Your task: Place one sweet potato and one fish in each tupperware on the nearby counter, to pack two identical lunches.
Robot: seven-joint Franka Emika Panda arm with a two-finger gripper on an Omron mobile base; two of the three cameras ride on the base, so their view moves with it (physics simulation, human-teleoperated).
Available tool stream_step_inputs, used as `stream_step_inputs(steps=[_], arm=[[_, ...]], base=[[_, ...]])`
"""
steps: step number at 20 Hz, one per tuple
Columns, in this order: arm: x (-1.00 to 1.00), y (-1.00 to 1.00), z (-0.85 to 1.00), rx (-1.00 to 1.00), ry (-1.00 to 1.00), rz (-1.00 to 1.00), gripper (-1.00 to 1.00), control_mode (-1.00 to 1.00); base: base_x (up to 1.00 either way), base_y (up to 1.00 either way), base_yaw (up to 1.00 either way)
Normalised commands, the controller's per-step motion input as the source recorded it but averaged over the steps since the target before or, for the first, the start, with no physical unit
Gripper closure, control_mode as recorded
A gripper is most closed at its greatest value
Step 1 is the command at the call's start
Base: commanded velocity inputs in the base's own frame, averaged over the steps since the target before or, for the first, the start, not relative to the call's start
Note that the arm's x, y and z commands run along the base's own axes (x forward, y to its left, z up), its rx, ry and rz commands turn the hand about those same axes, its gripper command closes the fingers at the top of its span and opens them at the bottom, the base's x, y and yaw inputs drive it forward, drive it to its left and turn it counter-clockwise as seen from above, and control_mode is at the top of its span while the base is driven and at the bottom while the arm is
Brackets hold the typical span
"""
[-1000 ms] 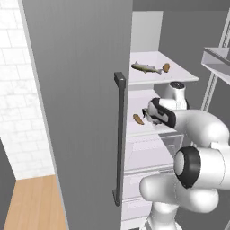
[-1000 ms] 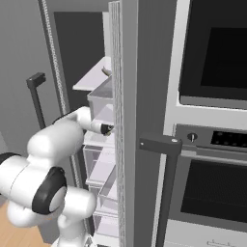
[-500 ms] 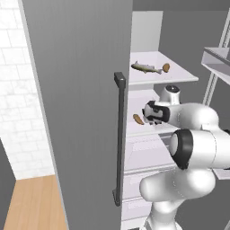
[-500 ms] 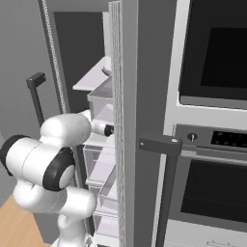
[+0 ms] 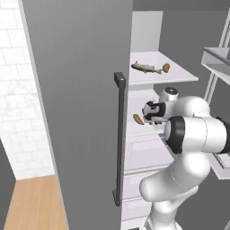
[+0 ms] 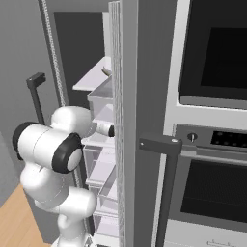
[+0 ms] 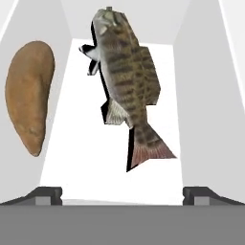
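Note:
On the lower fridge shelf a striped olive-brown fish (image 7: 127, 79) lies straight ahead of my gripper (image 7: 122, 194), its reddish tail toward me. An orange-brown sweet potato (image 7: 28, 95) lies beside it on the left. My gripper is open, both fingertips (image 7: 45, 194) short of the fish and touching nothing. From the left base view my gripper (image 5: 146, 113) reaches into this shelf next to the sweet potato (image 5: 138, 119). Another fish (image 5: 144, 68) and another sweet potato (image 5: 166, 67) lie on the shelf above. The tupperware and the counter are out of view.
The open fridge door (image 5: 81, 112) with its dark handle (image 5: 119, 134) stands close on my left. Clear bins (image 6: 99, 99) and drawers (image 5: 143, 152) sit around and below the shelf. A wall oven (image 6: 212, 120) stands to the right, a white tiled wall (image 5: 18, 90) to the left.
My hand has slid a little further left into the lower shelf and the elbow has swung up and over. The jaws stayed open; fish and sweet potatoes have not moved.

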Motion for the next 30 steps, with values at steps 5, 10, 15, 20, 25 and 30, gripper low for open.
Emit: stream_step_inputs(steps=[5, 10, 15, 20, 25, 30], arm=[[0.45, -0.06, -0.18, 0.0, 0.0, 0.04, -1.0, -1.0], [0.44, -0.04, -0.26, 0.0, 0.0, 0.06, -1.0, -1.0], [0.42, -0.09, -0.32, 0.0, 0.01, 0.1, -1.0, -1.0], [0.38, -0.05, -0.4, 0.0, 0.04, 0.1, -1.0, -1.0], [0.02, 0.14, -0.7, -0.09, 0.01, 0.07, 1.0, -1.0], [-0.41, 0.29, -0.47, -0.08, 0.0, 0.0, 1.0, -1.0]], base=[[0.0, 0.0, 0.0], [0.0, 0.0, 0.0], [0.0, 0.0, 0.0], [0.0, 0.0, 0.0], [0.0, 0.0, 0.0], [0.0, 0.0, 0.0]])
